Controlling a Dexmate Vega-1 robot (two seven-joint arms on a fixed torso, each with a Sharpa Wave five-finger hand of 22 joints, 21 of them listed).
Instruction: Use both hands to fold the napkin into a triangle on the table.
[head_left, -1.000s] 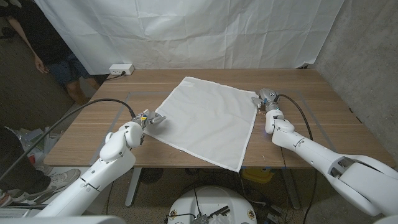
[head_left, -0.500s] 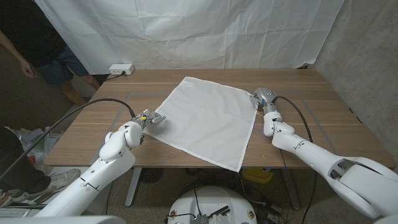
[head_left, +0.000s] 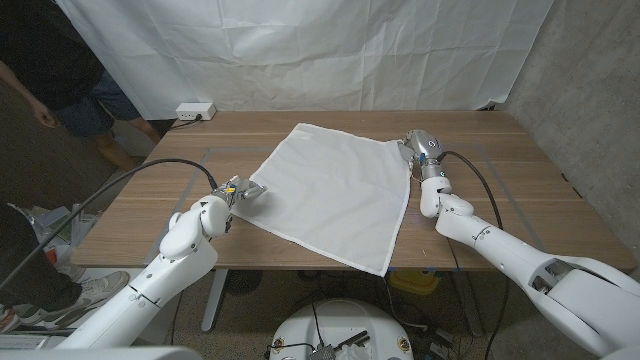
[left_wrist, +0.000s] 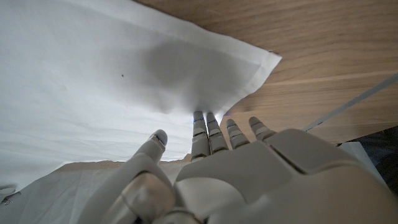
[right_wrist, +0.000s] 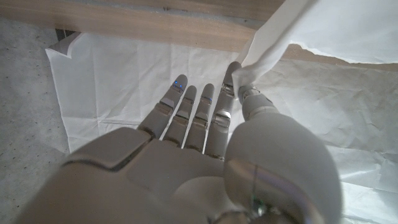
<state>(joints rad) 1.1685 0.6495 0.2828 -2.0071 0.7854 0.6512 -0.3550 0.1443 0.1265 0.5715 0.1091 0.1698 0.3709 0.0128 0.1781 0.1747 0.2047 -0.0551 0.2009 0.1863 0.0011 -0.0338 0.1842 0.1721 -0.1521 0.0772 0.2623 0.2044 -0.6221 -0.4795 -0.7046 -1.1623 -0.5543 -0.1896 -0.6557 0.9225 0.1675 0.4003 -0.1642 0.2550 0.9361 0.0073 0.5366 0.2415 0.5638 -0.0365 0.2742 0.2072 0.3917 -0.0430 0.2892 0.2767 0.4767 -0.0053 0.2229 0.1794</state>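
Note:
A white square napkin (head_left: 335, 195) lies spread like a diamond on the wooden table (head_left: 510, 190). My right hand (head_left: 418, 150) is at its right corner. In the right wrist view my right hand (right_wrist: 205, 143) pinches that corner of the napkin (right_wrist: 267, 50) between thumb and a finger, and the cloth there is lifted off the wood. My left hand (head_left: 237, 191) is at the napkin's left corner. In the left wrist view my left hand (left_wrist: 249, 174) has its fingers stretched out and apart, their tips at the napkin (left_wrist: 93, 74) near the corner, gripping nothing.
A white power strip (head_left: 194, 111) lies at the table's far left edge. A person (head_left: 60, 85) stands off the table's left side. A white curtain (head_left: 300, 50) hangs behind. The napkin's near corner overhangs the front edge (head_left: 380, 268).
My right hand has moved a little away from me with the napkin's right corner, raising it. The left hand has stayed put. The person at the left has shifted.

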